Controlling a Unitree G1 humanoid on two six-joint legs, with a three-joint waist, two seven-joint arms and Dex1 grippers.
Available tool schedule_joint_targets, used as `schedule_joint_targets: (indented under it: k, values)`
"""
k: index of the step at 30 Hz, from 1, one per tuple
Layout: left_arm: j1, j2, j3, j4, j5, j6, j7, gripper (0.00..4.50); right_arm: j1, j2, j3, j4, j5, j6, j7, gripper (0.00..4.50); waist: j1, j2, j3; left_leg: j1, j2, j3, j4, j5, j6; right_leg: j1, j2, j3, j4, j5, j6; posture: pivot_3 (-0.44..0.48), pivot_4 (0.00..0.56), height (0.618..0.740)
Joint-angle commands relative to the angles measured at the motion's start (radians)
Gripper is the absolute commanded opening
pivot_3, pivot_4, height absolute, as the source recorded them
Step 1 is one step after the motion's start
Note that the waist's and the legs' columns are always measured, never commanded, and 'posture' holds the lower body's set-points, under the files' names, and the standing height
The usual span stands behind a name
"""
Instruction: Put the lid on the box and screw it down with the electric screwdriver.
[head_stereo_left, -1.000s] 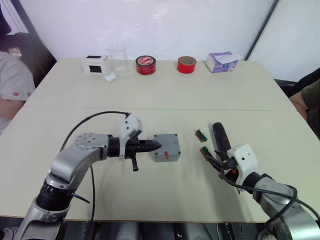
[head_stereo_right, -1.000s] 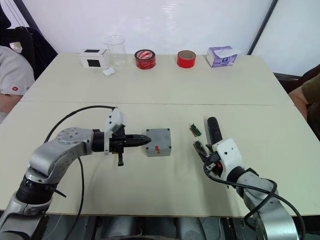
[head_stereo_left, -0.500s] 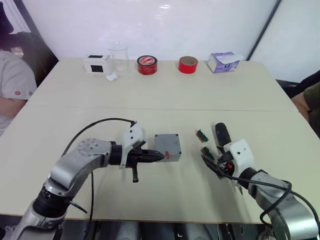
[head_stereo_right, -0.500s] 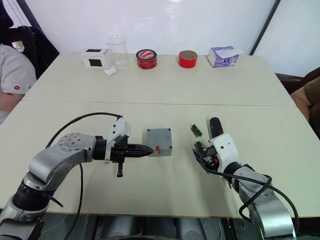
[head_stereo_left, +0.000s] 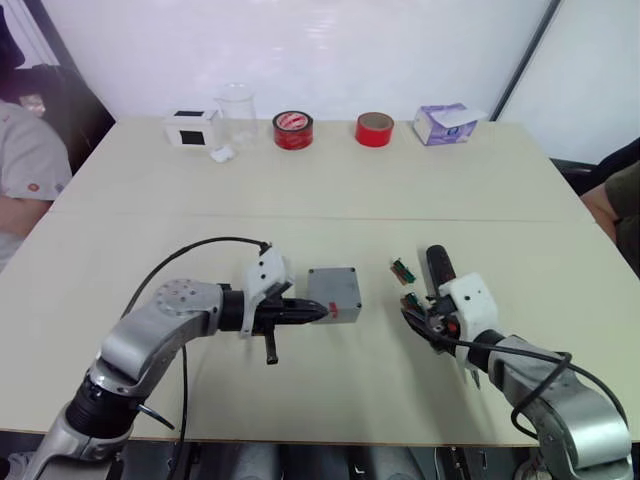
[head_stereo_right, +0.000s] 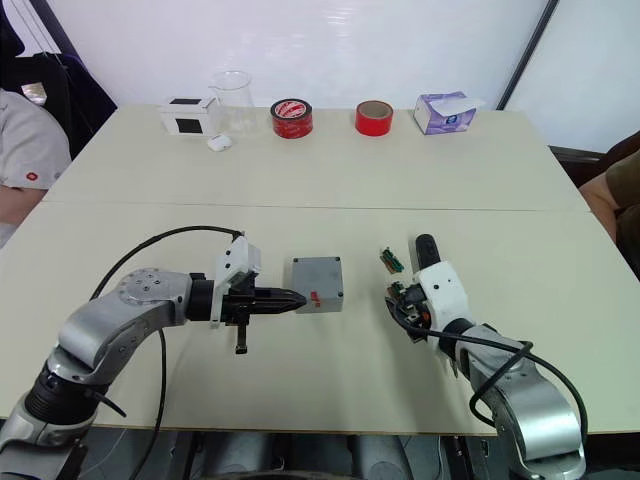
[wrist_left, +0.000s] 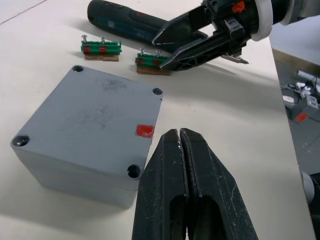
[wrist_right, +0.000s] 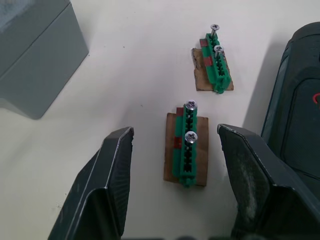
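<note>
The grey box stands mid-table with the lid on it as its top face, showing corner screw holes and a small red mark. My left gripper is shut and empty, its tip at the box's near edge beside the red mark. The black electric screwdriver lies on the table to the right. My right gripper is open, its fingers either side of a green screw holder, with the screwdriver just outside one finger.
A second green screw holder lies just beyond the first. Along the far edge stand a white box with black front, a clear beaker, two red tape rolls and a purple tissue box. People sit at both table sides.
My right gripper has stayed at the nearer green screw holder. The left gripper has stayed shut at the box, shifting only slightly.
</note>
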Motion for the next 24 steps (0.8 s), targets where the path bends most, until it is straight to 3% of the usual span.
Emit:
schedule_joint_targets:
  k: [1,3,5,10,24]
  values:
    - [0.001,0.003,-0.012,-0.032,0.01,-0.027,0.005,0.0,-0.026,0.005,-0.031,-0.058,0.035,0.055,-0.014,2.74,0.0,0.0,0.0,0.0,0.0,0.0,0.0,0.0,0.0,0.0,0.0,0.0,0.0,0.0,0.0,0.0,0.15,0.74]
    - [0.002,0.001,-0.014,-0.031,0.012,-0.03,0.009,0.0,-0.026,0.004,-0.033,-0.061,0.044,0.07,-0.017,2.74,0.002,0.0,0.0,0.0,0.0,0.0,0.0,0.0,0.0,0.0,0.0,0.0,0.0,0.0,0.0,0.0,0.15,0.74]
    - [0.001,0.0,-0.018,-0.03,0.016,-0.034,0.012,0.0,-0.023,-0.003,-0.03,-0.058,0.045,0.07,-0.019,2.26,0.001,0.0,0.0,0.0,0.0,0.0,0.0,0.0,0.0,0.0,0.0,0.0,0.0,0.0,0.0,0.0,0.15,0.74]
    - [0.0,-0.003,-0.02,-0.031,0.016,-0.034,0.02,0.0,-0.018,-0.018,-0.029,-0.057,0.045,0.073,-0.026,0.21,0.0,0.0,0.0,0.0,0.0,0.0,0.0,0.0,0.0,0.0,0.0,0.0,0.0,0.0,0.0,0.0,0.15,0.74]
    - [-0.01,-0.014,-0.025,-0.008,0.026,-0.046,0.018,0.0,-0.017,-0.026,-0.026,-0.049,0.041,0.059,-0.045,0.08,0.0,0.0,0.0,0.0,0.0,0.0,0.0,0.0,0.0,0.0,0.0,0.0,0.0,0.0,0.0,0.0,0.15,0.74]
